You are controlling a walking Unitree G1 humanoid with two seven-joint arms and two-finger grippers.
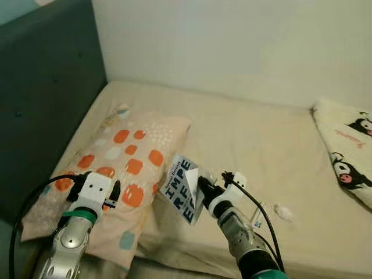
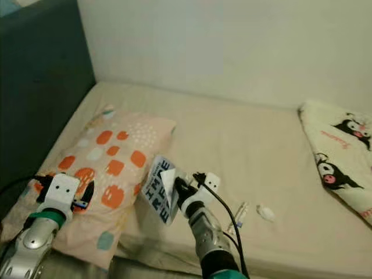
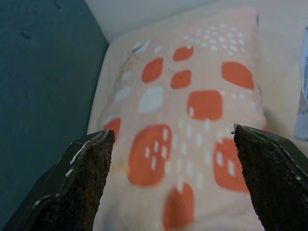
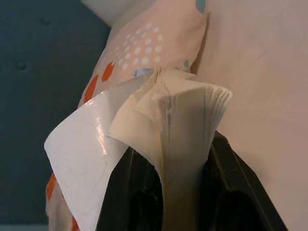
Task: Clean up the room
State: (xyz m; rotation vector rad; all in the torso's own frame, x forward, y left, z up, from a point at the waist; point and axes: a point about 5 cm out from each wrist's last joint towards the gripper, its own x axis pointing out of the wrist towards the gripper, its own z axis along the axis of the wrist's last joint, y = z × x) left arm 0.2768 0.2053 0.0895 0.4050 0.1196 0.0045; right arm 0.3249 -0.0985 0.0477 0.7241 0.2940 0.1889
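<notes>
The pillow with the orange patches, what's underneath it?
The pillow lies on the beige mattress, beside the dark headboard. Whatever else lies beneath it is covered. The left gripper hovers open above it.

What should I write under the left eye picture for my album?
The right tool holds a book over the bed, beside a pillow.

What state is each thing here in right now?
Book: held above the bed's edge, pages bent.
Right hand: shut on the book.
Left hand: open, over the pillow.
Pillow: flat on the bed.
Blanket: on the bed's far right.
Wrappers: loose beside the right arm.
</notes>
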